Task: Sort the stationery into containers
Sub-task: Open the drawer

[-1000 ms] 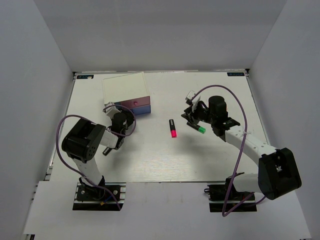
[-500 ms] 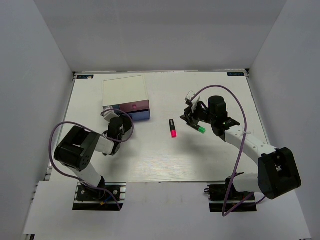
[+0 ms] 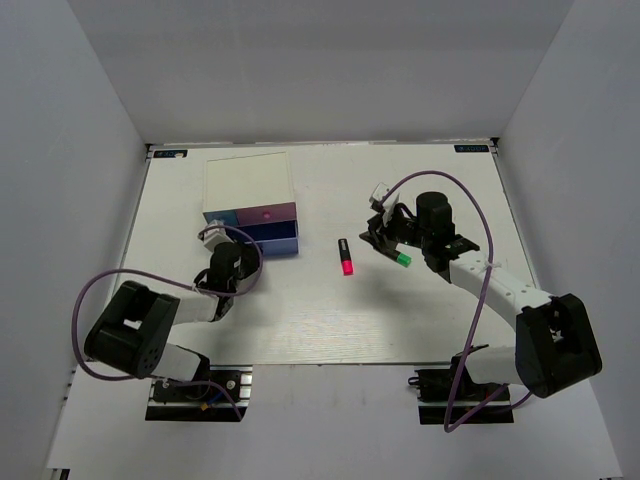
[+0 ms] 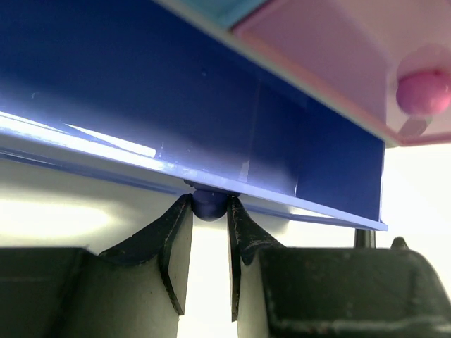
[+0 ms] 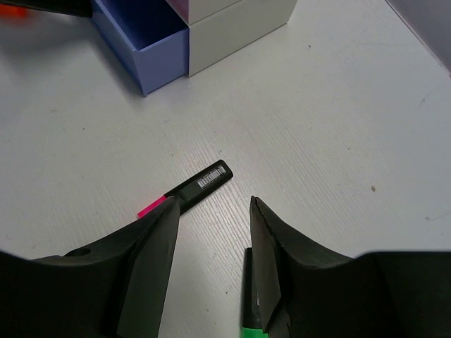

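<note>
The white-topped box (image 3: 247, 180) stands at the back left. Its purple drawer (image 3: 272, 238) is pulled out toward the front and looks empty in the right wrist view (image 5: 141, 42). My left gripper (image 3: 238, 247) is shut on that drawer's round knob (image 4: 209, 204). The pink drawer (image 3: 268, 213) with its pink knob (image 4: 423, 91) and the light blue drawer (image 3: 216, 215) are closed. The pink-capped highlighter (image 3: 345, 258) lies mid-table. The green-capped highlighter (image 3: 401, 259) lies below my right gripper (image 3: 385, 236), which is open and empty, well above the table between the two (image 5: 211, 232). No erasers are in view.
Grey walls enclose the white table on three sides. In the right wrist view the pink highlighter (image 5: 194, 186) lies just beyond the left finger, and the green cap (image 5: 252, 329) peeks out beside the right finger. An orange blur (image 5: 14, 8) shows at the top left corner.
My left arm has drawn back toward the front with the knob. The purple drawer has slid out and the box has turned square to the table. The right gripper has barely moved.
</note>
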Robot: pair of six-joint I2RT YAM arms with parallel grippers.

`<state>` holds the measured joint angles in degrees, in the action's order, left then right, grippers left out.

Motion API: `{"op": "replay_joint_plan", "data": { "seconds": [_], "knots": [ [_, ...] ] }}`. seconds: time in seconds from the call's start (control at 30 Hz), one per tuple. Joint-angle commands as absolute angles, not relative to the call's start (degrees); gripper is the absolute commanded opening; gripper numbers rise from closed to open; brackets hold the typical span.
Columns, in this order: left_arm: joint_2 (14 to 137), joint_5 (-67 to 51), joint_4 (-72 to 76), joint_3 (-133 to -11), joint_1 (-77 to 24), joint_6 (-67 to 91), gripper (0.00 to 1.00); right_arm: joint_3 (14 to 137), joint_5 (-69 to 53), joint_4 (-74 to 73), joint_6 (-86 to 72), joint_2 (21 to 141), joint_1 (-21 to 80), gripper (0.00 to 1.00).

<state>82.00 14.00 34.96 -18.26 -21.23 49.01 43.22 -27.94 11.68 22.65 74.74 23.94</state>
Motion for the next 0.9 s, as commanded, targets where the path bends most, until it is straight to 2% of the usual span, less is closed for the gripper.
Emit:
{"op": "replay_joint_plan", "data": {
  "seconds": [0.0,0.37,0.47,0.5,0.53,0.67,0.77,0.87],
  "knots": [
    [78.32,13.45,28.13,-15.39,-21.36,48.52,0.00,42.98,-29.09,12.04,22.85,75.06,23.73,0.51],
    [75.50,8.80,20.31,-16.87,-21.36,45.70,0.00,43.33,-29.27,11.51,23.11,75.24,23.73,0.51],
    [75.50,8.26,18.73,-17.49,-21.36,45.09,0.00,43.50,-27.96,10.55,23.64,75.32,23.73,0.62],
    [75.50,8.26,18.72,-17.49,-21.36,45.09,0.05,43.77,-27.60,9.85,24.08,75.76,23.73,0.68],
    [75.50,8.26,18.11,-17.49,-21.36,45.09,0.28,44.03,-26.55,9.32,24.26,76.02,23.73,0.70],
    [73.93,7.73,17.40,-18.54,-21.36,43.34,0.69,45.61,-24.18,7.04,24.78,77.43,23.47,0.72],
    [70.06,7.73,16.00,-18.54,-21.36,40.97,0.80,46.41,-22.94,5.72,25.84,78.48,23.64,0.67],
    [64.28,7.73,14.07,-18.54,-21.36,38.25,0.87,46.93,-21.37,4.49,26.45,79.36,23.38,0.62]
  ]
}}
